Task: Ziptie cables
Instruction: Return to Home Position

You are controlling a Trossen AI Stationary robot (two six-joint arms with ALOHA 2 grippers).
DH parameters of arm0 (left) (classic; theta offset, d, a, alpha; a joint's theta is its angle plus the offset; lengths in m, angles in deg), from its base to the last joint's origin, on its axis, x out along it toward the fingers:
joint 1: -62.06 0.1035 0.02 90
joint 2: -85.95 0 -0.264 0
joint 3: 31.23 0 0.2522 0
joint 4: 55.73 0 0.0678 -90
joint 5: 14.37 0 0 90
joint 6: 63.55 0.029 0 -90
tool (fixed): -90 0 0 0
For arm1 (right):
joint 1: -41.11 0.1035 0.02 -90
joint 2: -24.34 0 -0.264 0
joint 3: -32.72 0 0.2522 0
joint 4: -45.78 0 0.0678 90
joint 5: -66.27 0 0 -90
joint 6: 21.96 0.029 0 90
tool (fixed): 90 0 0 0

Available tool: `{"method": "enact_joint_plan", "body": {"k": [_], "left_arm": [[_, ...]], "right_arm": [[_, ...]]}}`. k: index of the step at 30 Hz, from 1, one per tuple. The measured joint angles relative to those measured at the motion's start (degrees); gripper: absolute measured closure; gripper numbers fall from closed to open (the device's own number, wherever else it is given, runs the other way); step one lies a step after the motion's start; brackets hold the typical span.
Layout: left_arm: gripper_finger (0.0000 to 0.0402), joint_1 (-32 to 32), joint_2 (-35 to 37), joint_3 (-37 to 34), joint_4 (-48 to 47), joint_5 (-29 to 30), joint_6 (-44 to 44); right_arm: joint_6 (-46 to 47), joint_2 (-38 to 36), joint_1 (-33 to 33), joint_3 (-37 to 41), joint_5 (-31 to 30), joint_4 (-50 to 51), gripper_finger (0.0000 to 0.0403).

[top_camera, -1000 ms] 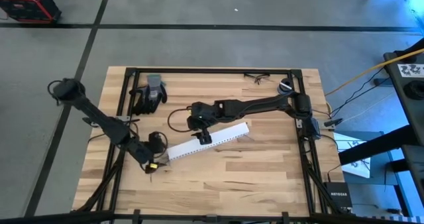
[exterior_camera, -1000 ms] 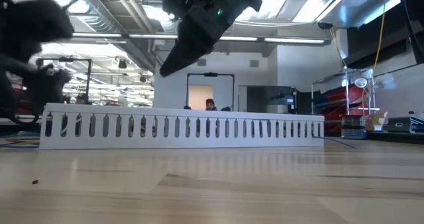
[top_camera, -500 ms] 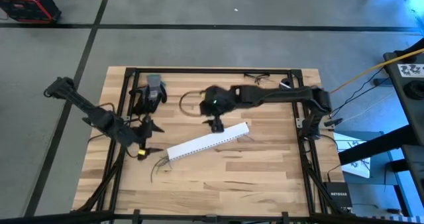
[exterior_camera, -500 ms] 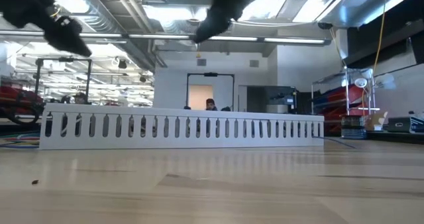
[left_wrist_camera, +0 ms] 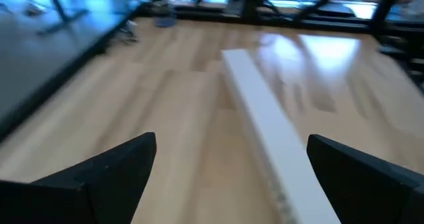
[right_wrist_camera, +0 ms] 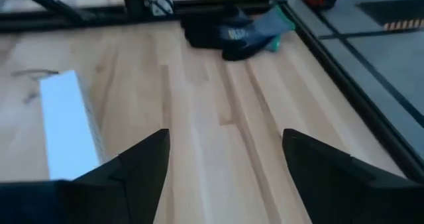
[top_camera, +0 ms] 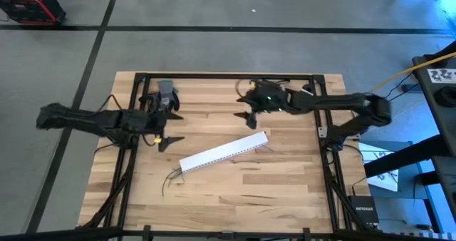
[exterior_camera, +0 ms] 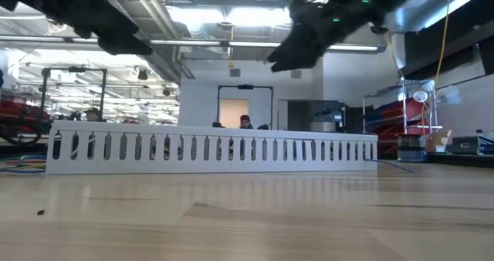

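Off the duct's left end, left gripper (top_camera: 171, 127): raised clear of the wood, fingers spread wide with nothing between them. Its wrist camera looks along the white cable duct (top_camera: 224, 151).
Right gripper (top_camera: 246, 110): hangs above the table on the duct's back side, near its right end. Its fingers are parted and empty, clear of the duct.
White cable duct: lies slantwise on the wooden table (top_camera: 285, 191) between the two grippers, touched by neither. From table height its slotted wall stands upright, and from the left wrist its top reads as a flat white strip.
Cables (top_camera: 171, 177): thin dark strands trail onto the wood at the duct's left end, and a few wisps show by its right end. I can't tell how much lies inside.
Glove (top_camera: 162, 98): dark with a grey cuff, flat on the table, farther from the duct than the left gripper.
Glasses (top_camera: 274, 84): on the wood, farther from the duct than the right gripper.
Person (exterior_camera: 245, 122): well behind the duct, showing just over its top edge.
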Motion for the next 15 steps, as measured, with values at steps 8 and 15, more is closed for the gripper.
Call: {"method": "enact_joint_plan", "body": {"k": [8,15], "left_arm": [[0.0013,10.8,5.5,-4.6,7.3,-7.4,2.3],[0.0013,13.8,12.6,-10.6,9.0,-8.5,-1.1]], "right_arm": [[6.5,-14.9,-0.7,20.1,-1.9,-15.2,0.0118],[8.8,-28.4,-0.7,31.6,-1.5,-25.6,0.0118]]}}
